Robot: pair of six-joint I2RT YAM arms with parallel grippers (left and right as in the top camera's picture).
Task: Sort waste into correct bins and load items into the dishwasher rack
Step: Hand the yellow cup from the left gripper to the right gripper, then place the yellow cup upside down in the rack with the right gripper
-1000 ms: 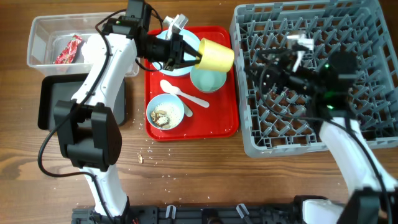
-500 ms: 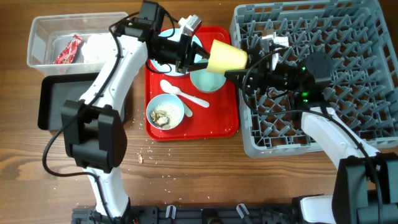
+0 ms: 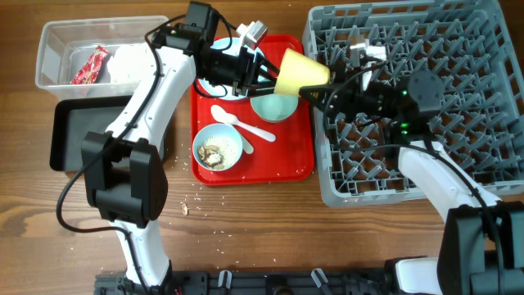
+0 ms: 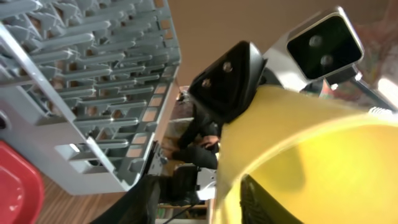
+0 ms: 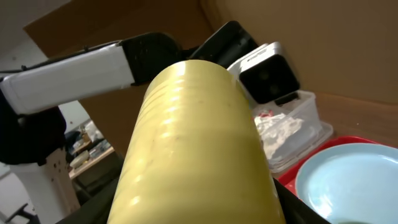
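Mid-handover, loading the small yellow plastic cup [image 3: 301,72]: tilted in mid-air over the right edge of the flat red plastic serving tray [image 3: 291,164], just beside the large grey pegged plastic dishwasher rack [image 3: 458,49]. Met at the base by the right fingers [image 3: 316,93], closure impossible to tell; left fingers opening at the rim. Next, likely: left withdrawal, seating among pegs.

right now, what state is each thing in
yellow cup, tipped sideways, airborne, right gripper at its base
right gripper, at cup, grip unclear
near bowl, upright, scraps inside
far bowl, upright, looks empty
spoon, lying on red tray
clear tub, holds wrapper, napkin
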